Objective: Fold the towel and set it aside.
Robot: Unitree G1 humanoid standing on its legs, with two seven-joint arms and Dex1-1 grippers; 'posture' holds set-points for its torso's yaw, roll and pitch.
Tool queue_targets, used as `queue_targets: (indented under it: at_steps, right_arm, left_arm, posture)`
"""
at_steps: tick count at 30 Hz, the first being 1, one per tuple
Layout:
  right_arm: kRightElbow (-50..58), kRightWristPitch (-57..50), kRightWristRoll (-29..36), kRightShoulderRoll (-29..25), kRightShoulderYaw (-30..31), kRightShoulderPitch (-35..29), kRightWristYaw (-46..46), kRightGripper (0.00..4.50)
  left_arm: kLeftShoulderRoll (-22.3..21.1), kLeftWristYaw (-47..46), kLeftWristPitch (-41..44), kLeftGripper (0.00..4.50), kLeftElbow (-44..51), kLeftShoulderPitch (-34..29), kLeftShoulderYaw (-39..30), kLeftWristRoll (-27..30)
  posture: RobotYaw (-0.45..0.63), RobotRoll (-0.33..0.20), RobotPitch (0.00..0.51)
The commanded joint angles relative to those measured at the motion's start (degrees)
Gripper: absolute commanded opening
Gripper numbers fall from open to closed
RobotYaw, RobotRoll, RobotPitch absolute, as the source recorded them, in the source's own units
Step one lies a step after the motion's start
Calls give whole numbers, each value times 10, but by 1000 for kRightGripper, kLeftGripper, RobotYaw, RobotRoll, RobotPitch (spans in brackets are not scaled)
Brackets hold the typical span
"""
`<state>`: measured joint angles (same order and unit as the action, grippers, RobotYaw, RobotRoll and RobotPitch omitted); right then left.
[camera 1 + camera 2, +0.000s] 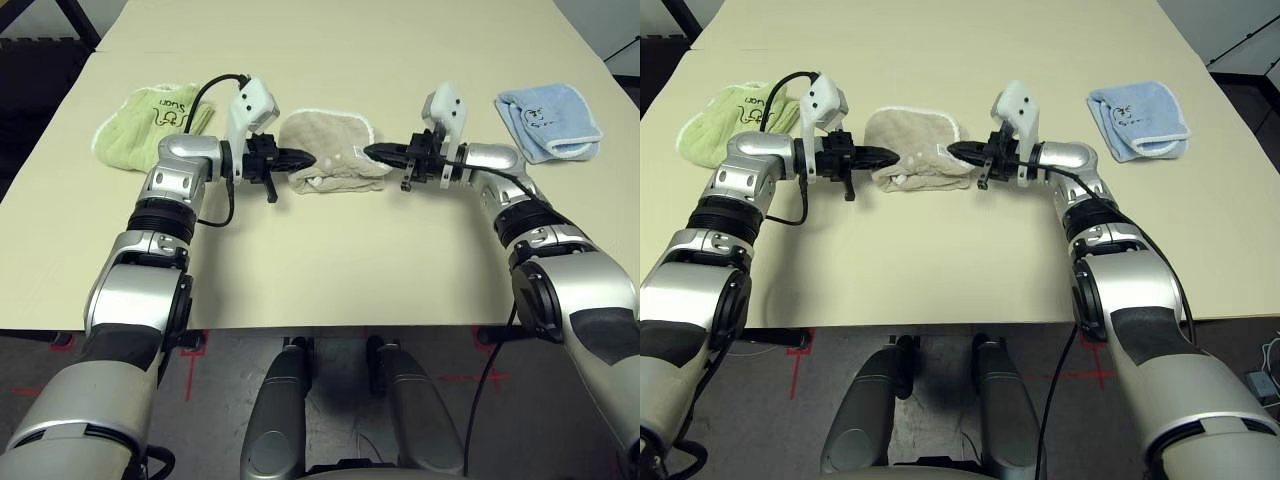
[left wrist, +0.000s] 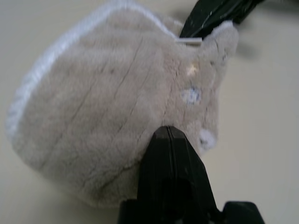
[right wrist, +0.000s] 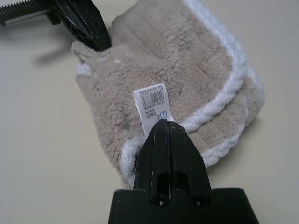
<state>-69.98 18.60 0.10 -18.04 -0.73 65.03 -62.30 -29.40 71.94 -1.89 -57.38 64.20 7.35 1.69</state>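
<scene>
The beige towel [image 1: 333,138] with white trim lies folded into a small bundle at the table's middle, with a white label [image 3: 154,105] showing on its top layer. My left gripper [image 1: 308,158] is shut and empty, its tips over the towel's left end. Opposite it, my right gripper [image 1: 370,152] is shut and empty at the right end, just by the label [image 3: 162,125]. The two grippers point at each other across the bundle.
A light green towel [image 1: 150,120] lies to the left behind my left forearm. At the far right lies a folded light blue towel [image 1: 548,120]. The cream table [image 1: 350,260] has free room in front of the bundle and beyond it.
</scene>
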Motion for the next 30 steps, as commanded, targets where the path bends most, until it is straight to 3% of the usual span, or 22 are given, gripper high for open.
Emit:
queue_targets:
  at_steps: [1,10,19,26,30]
  right_arm:
    - [-8,6,-22,-8,16,-19,11,0]
    - [-13,4,-24,-4,13,-16,28,0]
    - [-7,3,7,-41,-18,10,-4,0]
    - [8,-11,72,-39,-71,33,-63,0]
    - [6,-13,66,-29,-70,48,-24,0]
  left_arm:
    - [-10,-1,-17,47,-27,-12,10,-25]
    - [-26,-3,-34,47,-60,2,3,-38]
    - [-54,34,-40,47,-62,15,-4,-35]
    - [-51,67,13,47,-49,60,-62,25]
    - [-38,28,39,47,-51,86,-90,42]
  posture:
    - [72,0,219]
    - [70,0,221]
    - [59,0,215]
    - [55,0,213]
    - [57,0,214]
